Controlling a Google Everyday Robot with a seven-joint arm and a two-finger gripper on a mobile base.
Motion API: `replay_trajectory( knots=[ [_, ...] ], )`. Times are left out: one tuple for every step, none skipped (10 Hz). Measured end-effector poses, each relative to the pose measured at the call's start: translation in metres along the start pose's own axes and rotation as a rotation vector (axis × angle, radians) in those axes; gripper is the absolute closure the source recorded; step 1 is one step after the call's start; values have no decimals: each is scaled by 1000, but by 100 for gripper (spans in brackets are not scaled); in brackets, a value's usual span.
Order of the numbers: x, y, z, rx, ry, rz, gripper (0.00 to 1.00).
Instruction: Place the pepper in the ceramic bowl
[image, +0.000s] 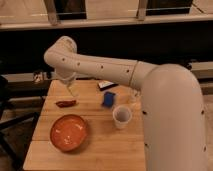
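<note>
Arm (100, 70) of a white mobile robot stretches leftward over a small wooden table (100, 150), its bulky body (172, 115) filling the right side of the scene. The gripper (72, 90) hangs down from the bent wrist above the far left part of the tabletop, just beyond and slightly right of the pepper (65, 103). Whether the gripper is spread or pressed together cannot be told from this view, and it holds nothing that can be made out.

The pepper, slim and dark red, lies flat on the wood near the table's left edge, apart from the gripper's tip. The ceramic bowl (69, 132), wide, shallow and glossy orange-red, sits nearer the camera on the left half of the table, close to the pepper but not touching it. Nothing can be seen inside the bowl.

Toward the middle of the table stands a blue block (109, 98), with a white cup (121, 116) upright just to its near right. A dark flat object (106, 85) lies at the far side, partly under the arm. Dark windows and a pale ledge run behind the table.
</note>
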Motion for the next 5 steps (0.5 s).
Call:
replay_trajectory(
  knots=[
    [-1, -1, 4, -1, 2, 2, 20],
    [-2, -2, 7, -2, 1, 4, 20],
    [-4, -5, 11, -1, 2, 8, 20],
    [-8, -10, 16, -2, 1, 8, 20],
    [-14, -14, 22, -3, -2, 8, 20]
  ],
)
